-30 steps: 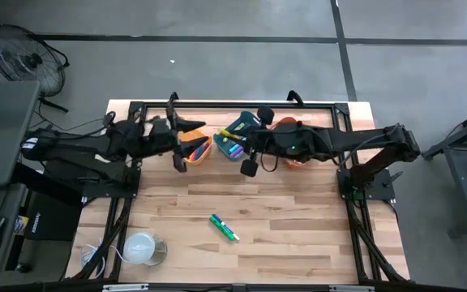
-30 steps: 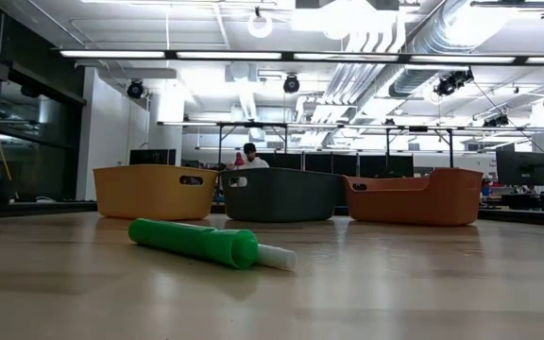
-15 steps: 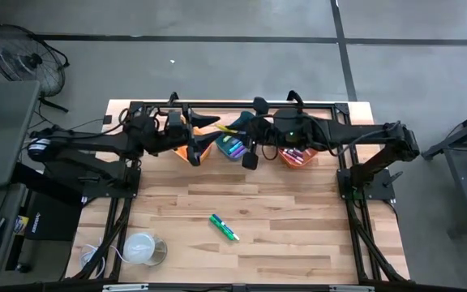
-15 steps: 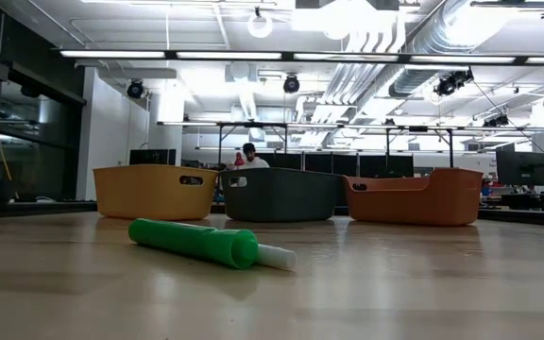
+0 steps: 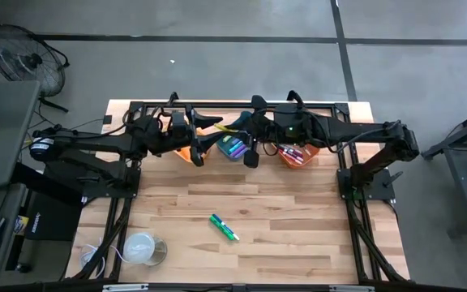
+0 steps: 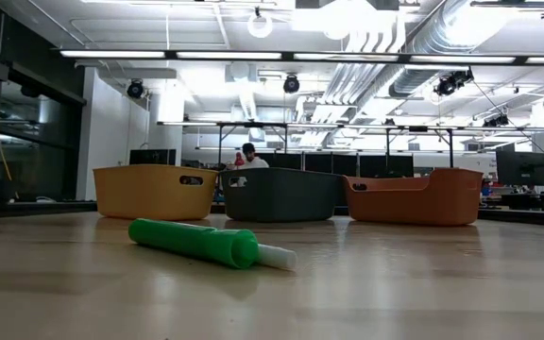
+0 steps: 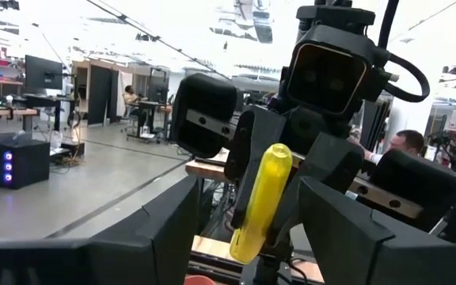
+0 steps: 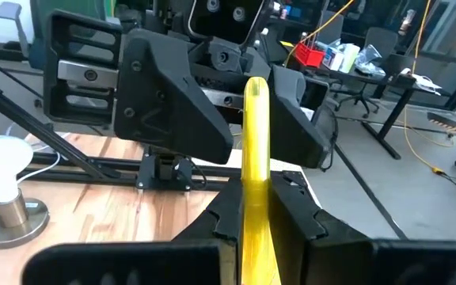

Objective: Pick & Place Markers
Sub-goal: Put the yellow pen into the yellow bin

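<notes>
The left arm has moved in toward the right one since a sec ago, and now the left gripper and right gripper face off above the row of bins at the table's far edge, roughly between the yellow bin and the grey bin. Right gripper's fingers are pinched narrow on a yellow marker, held roughly level; left wrist view shows that same marker dead ahead, just beyond the left fingers, which stand wide w/ nothing between them. Looks like a handover setup (my read, not a certainty): the left spread to receive, the right presenting. Meanwhile the green marker lies alone mid-table, well apart from both arms, still to be collected. Grey bin holds several coloured markers, the orange bin a few more, so sorting seems well along. Next bit needs the left closing squarely on the pen before the right lets go, else it drops.
</notes>
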